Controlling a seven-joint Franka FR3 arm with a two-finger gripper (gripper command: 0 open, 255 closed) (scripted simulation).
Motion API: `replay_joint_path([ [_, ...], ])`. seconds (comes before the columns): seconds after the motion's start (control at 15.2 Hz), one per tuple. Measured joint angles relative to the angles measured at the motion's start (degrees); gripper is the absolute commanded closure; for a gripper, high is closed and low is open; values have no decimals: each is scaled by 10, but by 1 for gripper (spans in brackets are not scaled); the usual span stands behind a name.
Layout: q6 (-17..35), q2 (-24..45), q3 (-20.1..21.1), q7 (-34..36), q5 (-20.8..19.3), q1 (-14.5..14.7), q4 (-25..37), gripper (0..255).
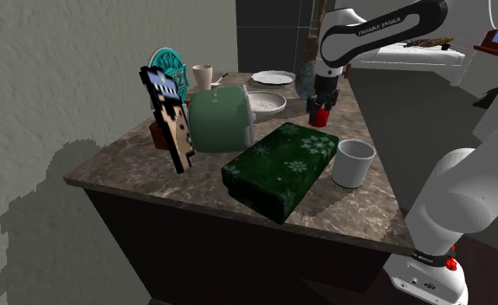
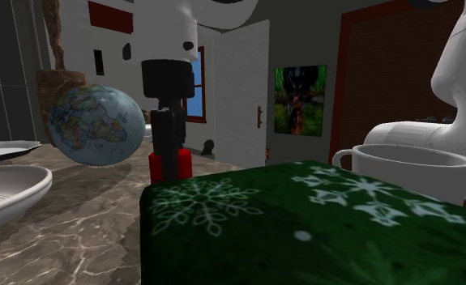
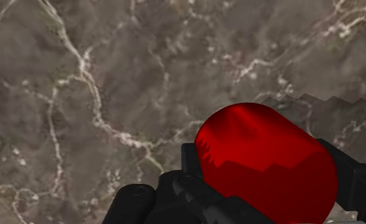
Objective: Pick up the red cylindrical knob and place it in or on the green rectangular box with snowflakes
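Veined stone countertop [image 1: 352,213]: glossy red knob [image 3: 264,167], a short round-ended cylinder, clasped by the black gripper [image 1: 322,104], near the green snowflake box [image 1: 281,166].

The shoulder camera stands beside and behind my stand [image 1: 424,270], high, and looks down over the whole marble counter [image 1: 134,169]. The second camera sits low on this counter, very near behind the green box [image 2: 304,235], facing my gripper [image 2: 168,166]. Both share the box and the white cup [image 2: 409,166]. My wrist camera looks down past the red knob [image 3: 264,165], close above the counter.
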Motion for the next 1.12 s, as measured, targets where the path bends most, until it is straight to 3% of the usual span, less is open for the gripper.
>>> replay_joint_path([
  [1.12,-133,-14,10,-2,5,3,119,255],
])
